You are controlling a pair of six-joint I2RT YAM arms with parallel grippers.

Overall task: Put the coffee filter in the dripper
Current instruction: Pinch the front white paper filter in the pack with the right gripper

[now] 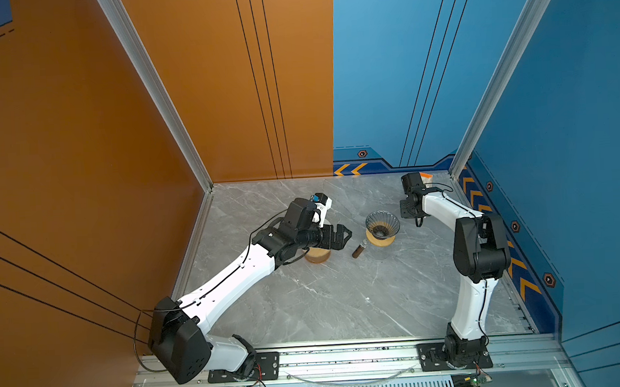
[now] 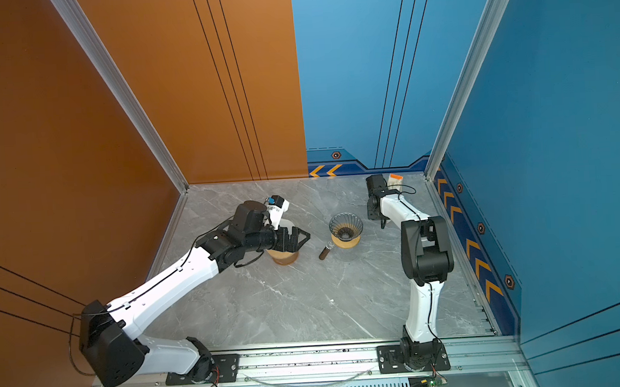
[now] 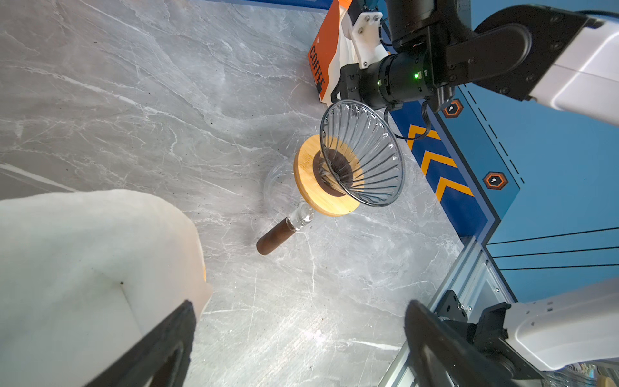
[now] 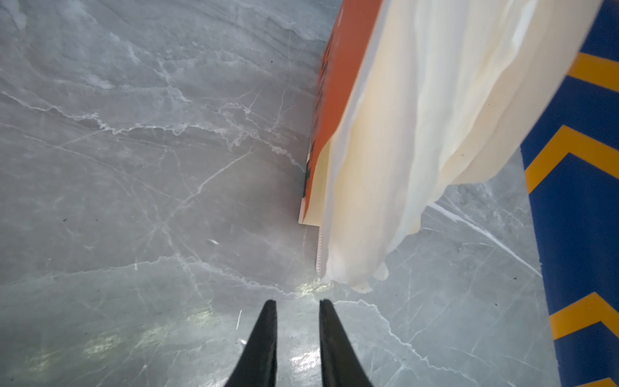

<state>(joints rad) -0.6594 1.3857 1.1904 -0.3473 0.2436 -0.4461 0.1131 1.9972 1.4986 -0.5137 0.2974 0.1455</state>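
Right pincer point(image 4: 297, 303): tips narrowly parted, nothing between, low over worktop point(image 4: 134, 167). Filters point(image 4: 418, 134): cream sheaf spilling from upright orange pack point(image 4: 341, 83), loose edge just ahead, 1 o'clock off pincer's heading. Left pincer point(image 3: 299, 305): spread wide, empty. Dripper point(image 1: 382, 224): empty, mid-worktop; in a top view pack at its 1–2 o'clock, left pincer at 9. Right arm far nearer filters: likely its grab.

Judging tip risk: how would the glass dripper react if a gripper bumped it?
Likely tippy: the dripper flares wide from a narrow neck on its wooden ring. Thin ribbed glass, so probably fragile and slippery.
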